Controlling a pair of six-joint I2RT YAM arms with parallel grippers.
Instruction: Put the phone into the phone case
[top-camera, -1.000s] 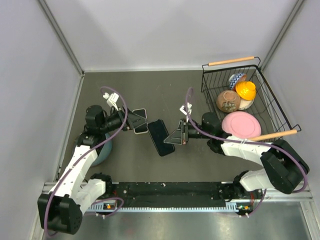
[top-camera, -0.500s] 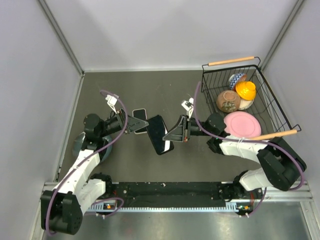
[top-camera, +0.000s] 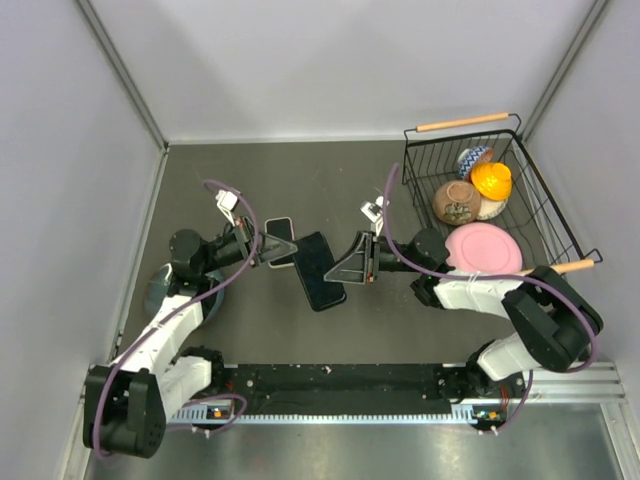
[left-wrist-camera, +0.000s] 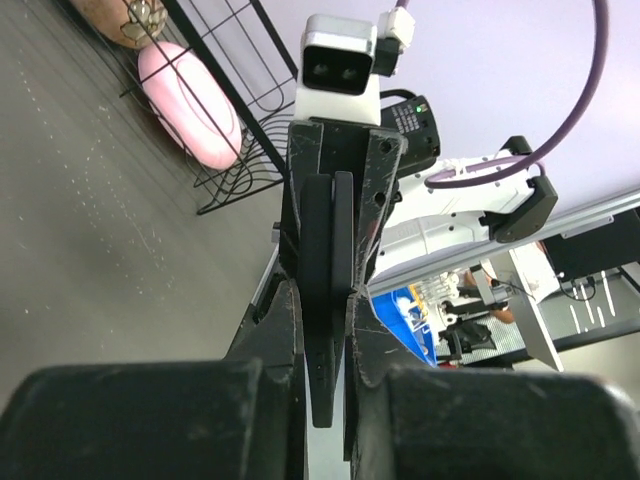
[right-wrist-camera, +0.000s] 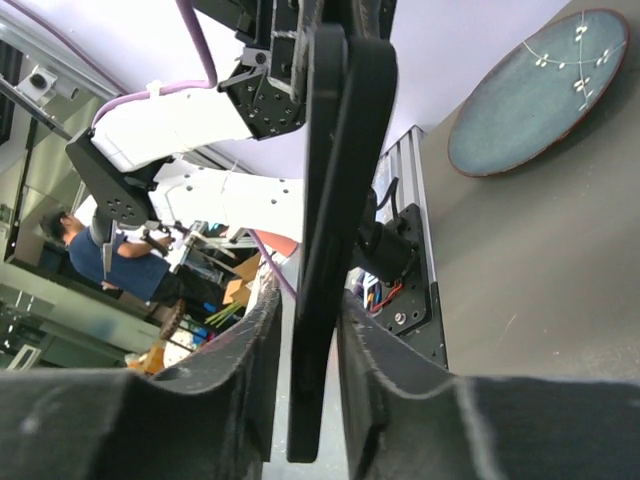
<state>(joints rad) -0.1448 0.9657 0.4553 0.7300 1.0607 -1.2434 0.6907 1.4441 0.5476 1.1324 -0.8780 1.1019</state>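
Observation:
A black flat slab, which I take for the phone (top-camera: 320, 272) case, hangs tilted above the table between both arms. My left gripper (top-camera: 288, 250) is shut on its upper left end; in the left wrist view the phone (left-wrist-camera: 318, 230) case runs edge-on between the jaws of that gripper (left-wrist-camera: 322, 300). My right gripper (top-camera: 352, 268) stands around the phone case's right edge with its jaws slightly apart. In the right wrist view the phone (right-wrist-camera: 335, 150) case has small gaps on both sides at that gripper (right-wrist-camera: 308, 300). A light-rimmed flat thing, apparently the phone, lies on the table under the left gripper.
A black wire basket (top-camera: 420, 175) stands at the right with a pink plate (top-camera: 483, 248), a brown bowl (top-camera: 457, 202) and an orange bowl (top-camera: 492, 180) in it. A blue-grey plate (top-camera: 160, 287) lies by the left arm, partly under it. Grey walls close in both sides.
The phone case was lifted off the table by the right gripper. The left gripper closed on the phone case's left end. The right jaws have loosened.

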